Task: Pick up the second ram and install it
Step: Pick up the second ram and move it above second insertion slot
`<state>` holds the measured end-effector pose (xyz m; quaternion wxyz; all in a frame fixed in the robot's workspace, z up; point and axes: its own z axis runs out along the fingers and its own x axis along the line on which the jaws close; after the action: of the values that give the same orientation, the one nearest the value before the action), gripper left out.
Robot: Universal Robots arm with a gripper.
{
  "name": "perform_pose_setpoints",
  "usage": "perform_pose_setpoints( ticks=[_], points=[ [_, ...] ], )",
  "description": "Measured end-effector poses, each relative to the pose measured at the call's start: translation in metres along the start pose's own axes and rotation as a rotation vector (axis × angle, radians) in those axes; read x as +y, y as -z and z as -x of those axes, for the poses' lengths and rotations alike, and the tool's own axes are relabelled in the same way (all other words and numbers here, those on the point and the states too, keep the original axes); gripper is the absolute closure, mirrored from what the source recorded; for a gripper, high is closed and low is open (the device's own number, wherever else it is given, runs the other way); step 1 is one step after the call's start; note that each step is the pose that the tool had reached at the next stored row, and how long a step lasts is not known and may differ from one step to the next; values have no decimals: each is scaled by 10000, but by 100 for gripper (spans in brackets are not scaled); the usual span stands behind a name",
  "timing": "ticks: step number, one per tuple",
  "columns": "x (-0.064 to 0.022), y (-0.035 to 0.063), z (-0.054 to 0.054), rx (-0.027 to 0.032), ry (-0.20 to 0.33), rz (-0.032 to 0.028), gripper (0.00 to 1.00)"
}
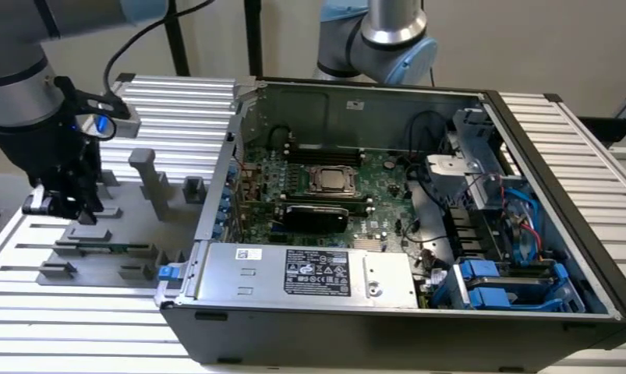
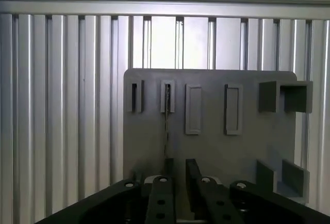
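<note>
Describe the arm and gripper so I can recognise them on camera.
The arm is silver-grey tube with light-blue joint caps, turning black at the wrist, where a blue light glows and a black cable loops in. The gripper is black, with two narrow flat fingers on bolted links.

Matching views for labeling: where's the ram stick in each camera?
Exterior view: the ram lies on the grey holder at the exterior view's left, outside the case, near the gripper.
Wrist view: the ram shows edge-on, a thin dark line running from a narrow holder slot toward the gripper.
Shared landmark: the grey holder.
</note>
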<state>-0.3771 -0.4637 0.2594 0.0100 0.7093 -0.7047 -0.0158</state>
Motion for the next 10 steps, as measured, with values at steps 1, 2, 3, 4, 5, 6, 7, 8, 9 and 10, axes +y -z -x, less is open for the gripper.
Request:
perform_pose_setpoints(
  ticks=[1,2,3,4,5,6,7,8,9,10],
  points=[
    [-3,-18,-1,1,26,1,0],
    [-5,-36,-3,2,50,1,0],
    [-7,-55,-5,3,78,1,0],
    [-8,-73,-7,3,106,1,0],
    [-10,-90,-9,5,136,2,0],
    [-11,-110,-11,6,170,1,0],
    [-12,-127,-13,8,202,2,0],
    [-14,-146,-16,8,233,2,0],
    [-15,-163,-19,10,260,3,0],
    [-15,-181,-23,10,285,2,0]
  ],
)
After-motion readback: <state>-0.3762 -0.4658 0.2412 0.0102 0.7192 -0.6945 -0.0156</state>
